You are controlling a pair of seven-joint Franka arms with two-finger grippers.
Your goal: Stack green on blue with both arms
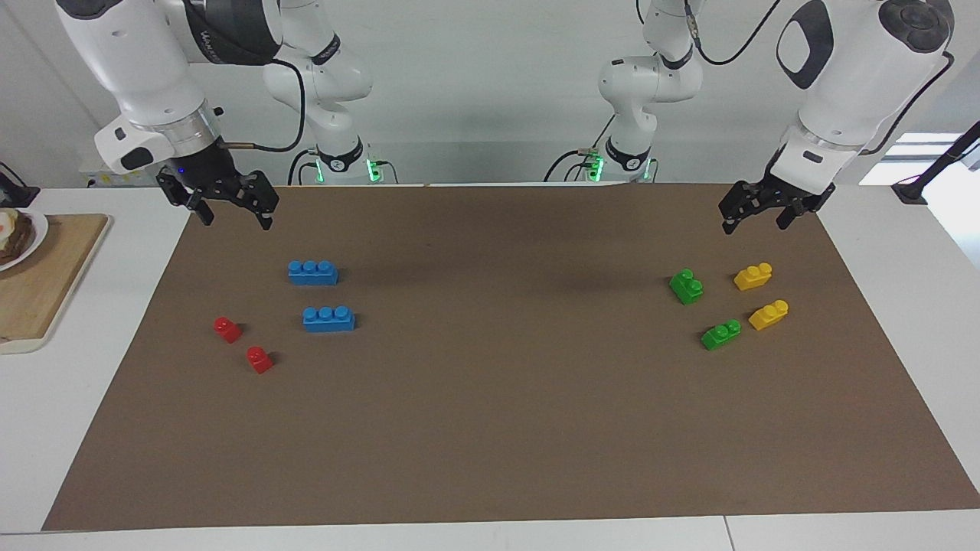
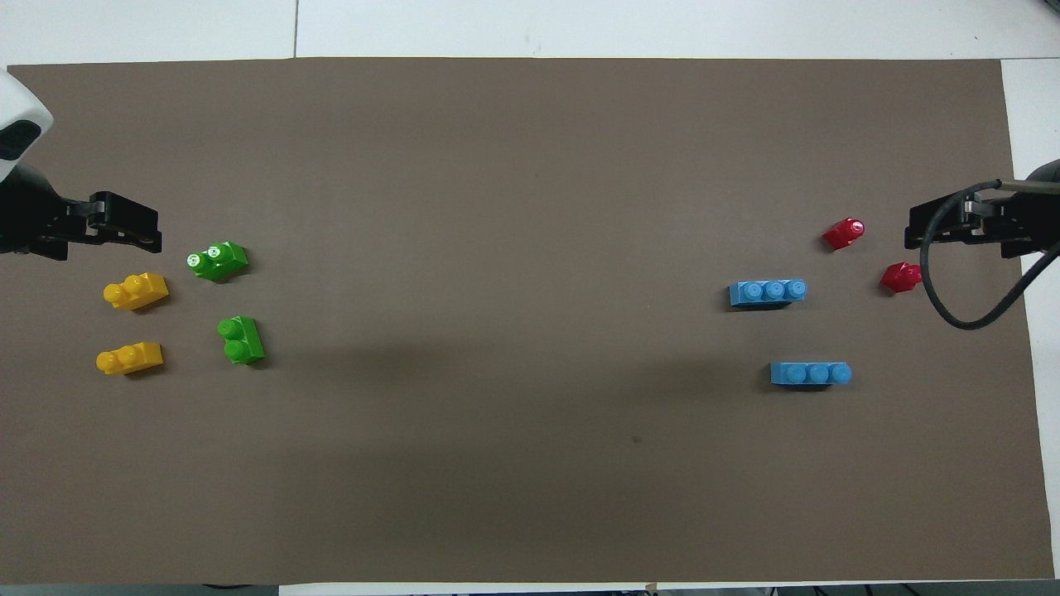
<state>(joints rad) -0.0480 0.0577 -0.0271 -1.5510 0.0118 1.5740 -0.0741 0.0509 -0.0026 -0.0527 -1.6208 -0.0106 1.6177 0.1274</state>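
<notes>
Facing view. The left tool (image 1: 754, 216) hangs at upper right of the frame over the mat's (image 1: 490, 428) top edge, fingers spread, holding nothing. The right tool (image 1: 233, 214) hangs at upper left over the mat's corner, fingers likewise apart and empty. Both arms are cut off by the top of the frame. Two green bricks (image 1: 687, 286) (image 1: 720, 334) sit at mid right, apart from each other, with two yellow bricks (image 1: 753, 276) (image 1: 769, 314) just beside them toward the right edge. Two blue bricks (image 1: 313, 272) (image 1: 328, 318) lie at mid left, one above the other in the frame, not touching. Two red bricks (image 1: 227, 329) (image 1: 259, 359) sit lower left of them. A wooden board (image 1: 38, 283) with a plate is cut off at the left edge, on the bare table (image 1: 903, 252). The mat's centre and whole lower half lie open.

Overhead view. The left tool shows only at the left edge (image 2: 124, 225), its body cut off; the right tool at the right edge (image 2: 940, 228), partly crossed by a black cable (image 2: 952, 314). Green bricks (image 2: 218, 261) (image 2: 241, 339) lie at mid left, blue bricks (image 2: 768, 292) (image 2: 811, 373) at mid right. One red brick (image 2: 901, 276) lies just below the right tool. The wide middle stretch is open.
</notes>
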